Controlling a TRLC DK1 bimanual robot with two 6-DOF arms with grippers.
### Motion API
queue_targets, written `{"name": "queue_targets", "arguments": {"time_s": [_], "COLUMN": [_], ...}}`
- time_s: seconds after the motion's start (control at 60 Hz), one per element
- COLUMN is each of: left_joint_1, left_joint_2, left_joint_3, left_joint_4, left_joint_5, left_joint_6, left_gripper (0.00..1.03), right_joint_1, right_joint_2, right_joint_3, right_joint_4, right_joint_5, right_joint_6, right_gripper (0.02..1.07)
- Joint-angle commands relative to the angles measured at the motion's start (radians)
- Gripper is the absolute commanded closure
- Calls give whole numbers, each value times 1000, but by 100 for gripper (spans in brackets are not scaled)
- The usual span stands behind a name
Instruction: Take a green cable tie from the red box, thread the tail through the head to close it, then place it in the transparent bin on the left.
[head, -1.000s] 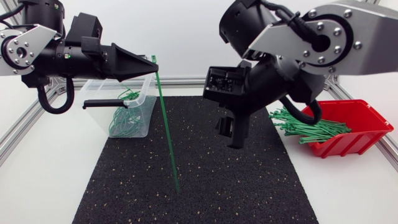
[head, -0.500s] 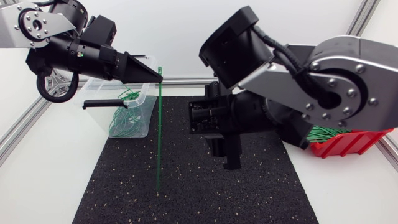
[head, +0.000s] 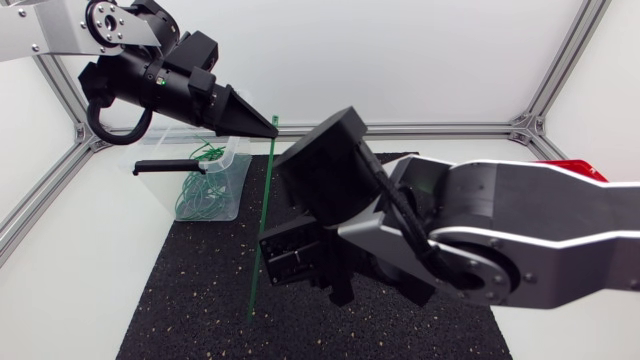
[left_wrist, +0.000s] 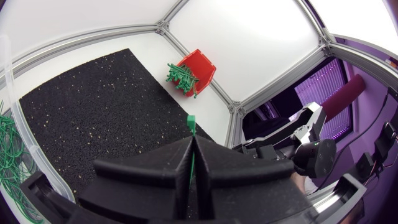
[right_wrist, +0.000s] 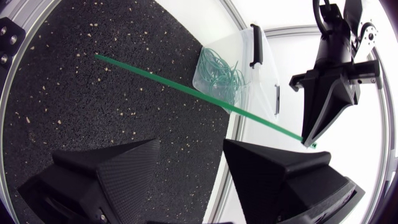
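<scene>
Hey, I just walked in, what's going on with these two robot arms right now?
The left tool is shut on a green cable tie near its head, holding it up so the strap hangs down, tail tip near the black mat. The right tool is open, close to the strap but not touching it. The tie is straight, its tail not yet threaded through the head. The transparent bin already holds green ties, and more sit in the red box.

Rough speckled mat (head: 190, 300), glossy clear plastic bin (head: 228, 186)
</scene>
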Motion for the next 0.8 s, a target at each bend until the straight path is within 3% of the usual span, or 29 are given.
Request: {"name": "queue_targets", "arguments": {"time_s": [0.0,0.167,0.367,0.683,0.783], "left_joint_1": [-6,-9,0,12,12], "left_joint_2": [33,93,160,199,206], "left_joint_3": [42,107,176,206,210], "left_joint_4": [-31,-128,-240,-286,-301], "left_joint_5": [5,5,5,0,-9], "left_joint_6": [33,72,147,172,185], "left_gripper": [101,101,101,100,101], "right_joint_1": [19,45,76,151,161], "right_joint_2": [28,76,97,154,173], "right_joint_3": [-56,-61,-96,-104,-139], "right_joint_4": [59,77,196,252,340], "right_joint_5": [18,20,20,24,29], "right_joint_6": [-67,-71,-143,-190,-238], "right_gripper": [31,31,31,32,32]}}
